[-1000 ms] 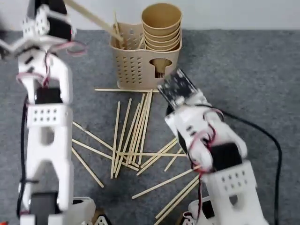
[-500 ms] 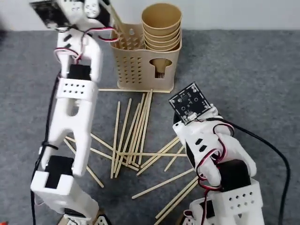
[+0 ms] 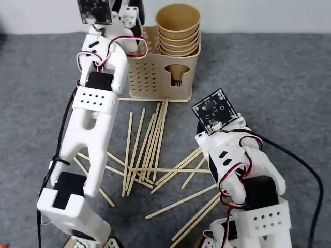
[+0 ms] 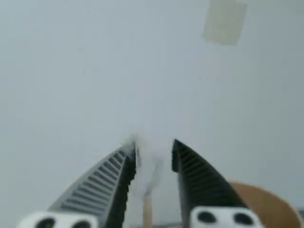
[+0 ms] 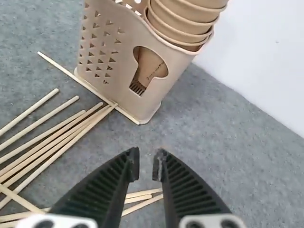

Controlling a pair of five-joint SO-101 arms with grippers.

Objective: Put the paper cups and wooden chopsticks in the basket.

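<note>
A beige slotted basket stands at the back of the table with a stack of paper cups in its right half. Many wooden chopsticks lie scattered on the grey mat in front of it. My left gripper hangs over the basket's left half. In the left wrist view it is open, with a chopstick standing loose between the fingers and a cup rim beside it. My right gripper hovers partly open and empty above the mat, facing the basket and cups.
The right arm's wrist board sits right of the chopstick pile, and its black cable runs along the mat. One chopstick lies against the basket's foot. A white wall rises just behind the basket.
The left arm swung right from the table's far left to the basket, carrying a chopstick whose tip went down inside. The right arm drew back a little from the basket.
</note>
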